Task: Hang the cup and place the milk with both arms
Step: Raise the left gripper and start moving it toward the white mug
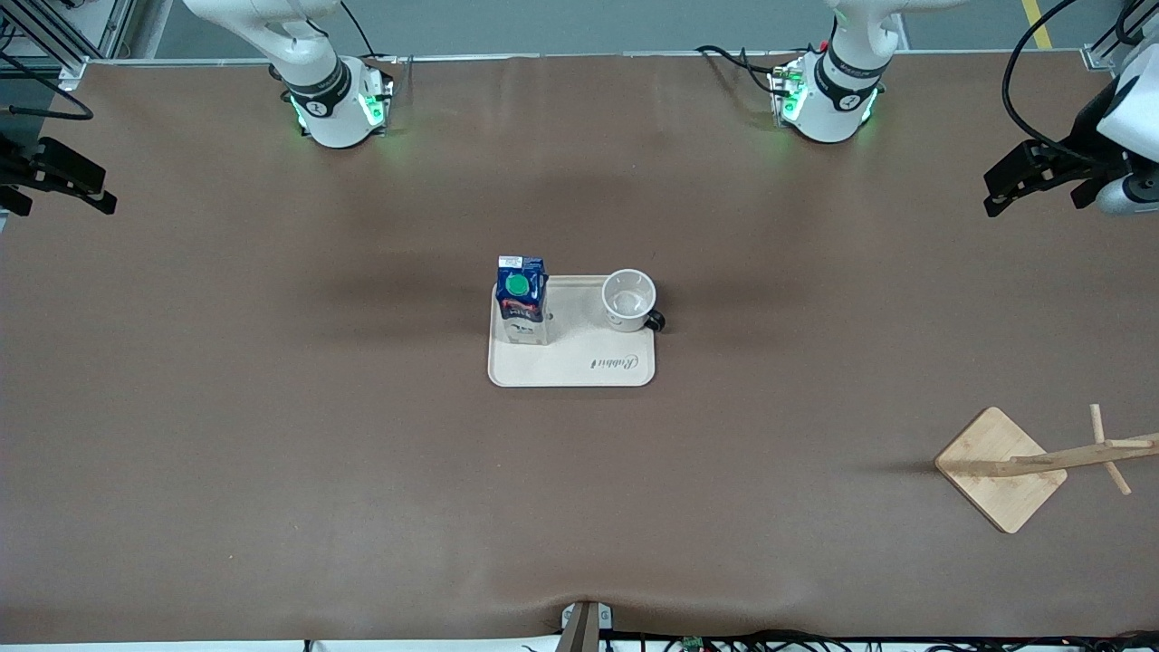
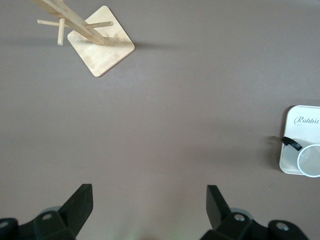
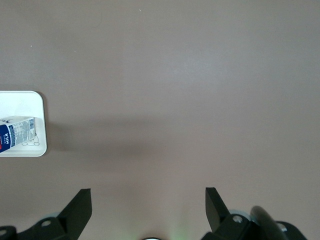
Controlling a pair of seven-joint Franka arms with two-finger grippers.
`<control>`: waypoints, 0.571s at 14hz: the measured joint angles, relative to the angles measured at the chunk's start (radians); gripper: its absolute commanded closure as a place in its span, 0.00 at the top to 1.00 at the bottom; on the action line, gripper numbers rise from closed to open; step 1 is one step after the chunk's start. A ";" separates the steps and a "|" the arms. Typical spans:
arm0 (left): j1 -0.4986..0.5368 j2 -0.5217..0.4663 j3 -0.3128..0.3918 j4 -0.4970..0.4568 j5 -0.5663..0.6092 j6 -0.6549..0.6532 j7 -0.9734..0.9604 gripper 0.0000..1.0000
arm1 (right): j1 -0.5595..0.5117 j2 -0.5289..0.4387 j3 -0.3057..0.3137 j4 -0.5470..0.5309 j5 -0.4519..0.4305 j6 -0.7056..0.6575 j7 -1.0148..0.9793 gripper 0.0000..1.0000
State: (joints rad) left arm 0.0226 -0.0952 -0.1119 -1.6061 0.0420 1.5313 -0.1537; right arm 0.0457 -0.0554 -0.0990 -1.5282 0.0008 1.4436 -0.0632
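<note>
The white cup (image 1: 628, 297) with a black handle stands upright on a cream tray (image 1: 563, 359) at the table's middle. The dark-blue milk (image 1: 522, 299) with a green cap stands on the same tray, toward the right arm's end. My left gripper (image 1: 998, 194) is open and empty, up over the left arm's end of the table. My right gripper (image 1: 101, 199) is open and empty over the right arm's end. The left wrist view shows open fingers (image 2: 80, 202), the cup's edge (image 2: 311, 161) and the tray (image 2: 301, 131). The right wrist view shows the milk (image 3: 17, 131) and the tray (image 3: 22, 102).
A wooden cup rack (image 1: 1003, 467) with a square base and a pegged post stands nearer to the front camera, toward the left arm's end; it also shows in the left wrist view (image 2: 101, 46). The brown table mat (image 1: 362, 453) covers the whole table.
</note>
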 measured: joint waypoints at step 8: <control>0.004 0.000 0.004 0.011 0.000 0.000 0.000 1.00 | 0.000 0.000 -0.001 0.000 0.000 0.000 0.000 1.00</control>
State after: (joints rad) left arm 0.0269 -0.0953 -0.1074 -1.5948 0.0420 1.5313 -0.1537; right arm 0.0452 -0.0554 -0.0996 -1.5282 0.0008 1.4435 -0.0632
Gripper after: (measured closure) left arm 0.000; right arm 0.000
